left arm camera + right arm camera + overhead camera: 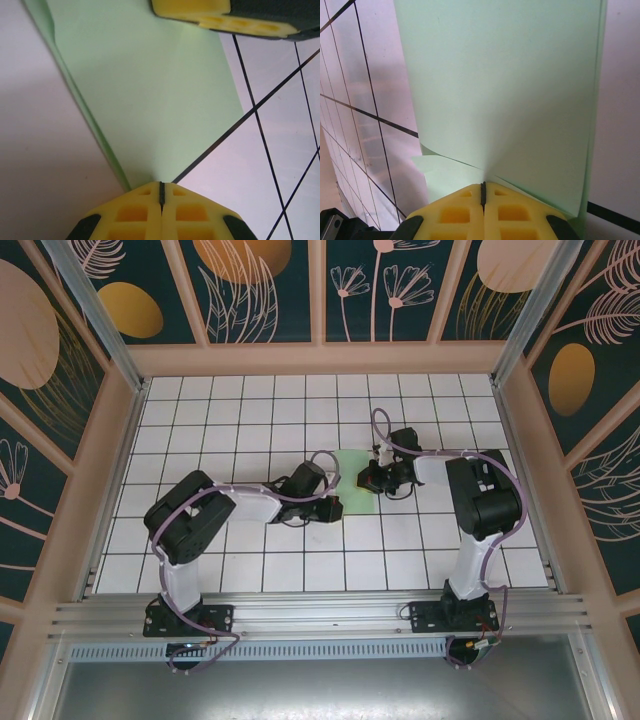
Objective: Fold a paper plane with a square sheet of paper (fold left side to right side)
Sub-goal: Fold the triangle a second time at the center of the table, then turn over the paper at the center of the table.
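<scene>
In the top view the square sheet of paper (352,480) lies in the middle of the bench (250,410), between my two arms. The left gripper (328,502) is at its near-left edge and the right gripper (372,478) is on its right side. From the left wrist I see the left gripper (161,187) with its fingers pressed together, only a thin seam between them. The paper (150,90) narrows down into that seam, so I take it to be pressing on the folded left edge. A second layer shows along the paper's edge at the left of that view, so the sheet looks doubled there. A yellow finger of the right gripper (220,17) sits at the top of that view, at the paper's far edge. From the right wrist, the right gripper (482,189) is closed on the paper (510,90). The sheet rises away from the fingertips in a smooth curve, with a small flap peeling out at the lower left. My judgement is that the left-to-right fold is under way but not yet creased. To do it well I would use the right pinch as the anchor and press the left fingertips along the fold low and slow to crease it. I would check alignment against the black tile lines (280,95) while pressing. The paper is thin and will likely buckle or slip if the two grippers pull against each other, so I'd want slack, not tension.
</scene>
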Robot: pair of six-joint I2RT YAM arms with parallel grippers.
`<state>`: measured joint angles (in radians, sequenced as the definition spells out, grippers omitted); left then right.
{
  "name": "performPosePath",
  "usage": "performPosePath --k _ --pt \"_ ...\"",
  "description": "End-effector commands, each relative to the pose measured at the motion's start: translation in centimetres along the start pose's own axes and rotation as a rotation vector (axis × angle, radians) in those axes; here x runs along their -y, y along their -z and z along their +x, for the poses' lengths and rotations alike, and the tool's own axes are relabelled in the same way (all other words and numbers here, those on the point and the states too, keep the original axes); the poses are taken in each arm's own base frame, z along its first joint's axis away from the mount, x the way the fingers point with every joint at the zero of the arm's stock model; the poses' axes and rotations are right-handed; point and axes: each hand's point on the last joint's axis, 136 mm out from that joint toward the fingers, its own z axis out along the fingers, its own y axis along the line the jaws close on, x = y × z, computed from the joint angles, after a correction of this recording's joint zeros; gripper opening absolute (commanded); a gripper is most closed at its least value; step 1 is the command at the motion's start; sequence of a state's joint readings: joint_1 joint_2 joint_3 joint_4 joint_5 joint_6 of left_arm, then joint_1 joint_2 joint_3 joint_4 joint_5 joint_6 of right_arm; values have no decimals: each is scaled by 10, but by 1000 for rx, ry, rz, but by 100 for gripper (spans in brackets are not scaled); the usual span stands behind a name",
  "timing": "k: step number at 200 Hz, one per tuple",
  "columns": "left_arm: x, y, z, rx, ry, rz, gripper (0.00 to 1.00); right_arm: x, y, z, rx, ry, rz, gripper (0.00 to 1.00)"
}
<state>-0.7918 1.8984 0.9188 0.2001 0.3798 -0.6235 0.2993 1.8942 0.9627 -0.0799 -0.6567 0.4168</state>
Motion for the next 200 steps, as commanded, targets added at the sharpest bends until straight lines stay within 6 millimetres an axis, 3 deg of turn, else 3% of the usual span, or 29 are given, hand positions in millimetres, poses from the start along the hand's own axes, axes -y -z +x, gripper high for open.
performPosePath --k 1,52,58,83,126,138,145,200 --pt "-23 9 26 -75 67 -79 0 27 -8 15 -45 -36 86 0" --pt "-3 49 -20 78 69 47 0 -15 10 -11 50 44 -55 0" --pt "-2 53 -26 97 70 54 4 -20 14 -15 70 57 -63 0" --pt "-2 62 -49 170 80 92 18 -33 36 -29 156 105 -65 17" --pt "5 43 -78 193 52 147 36 -25 68 -30 268 129 -25 42" --pt "4 34 -78 172 51 161 40 -21 74 -27 283 127 -24 49" --pt "11 32 -90 184 36 185 41 -20 77 -24 287 128 -26 52" --pt "10 4 -96 125 35 221 43 -17 85 -12 294 139 -27 58"
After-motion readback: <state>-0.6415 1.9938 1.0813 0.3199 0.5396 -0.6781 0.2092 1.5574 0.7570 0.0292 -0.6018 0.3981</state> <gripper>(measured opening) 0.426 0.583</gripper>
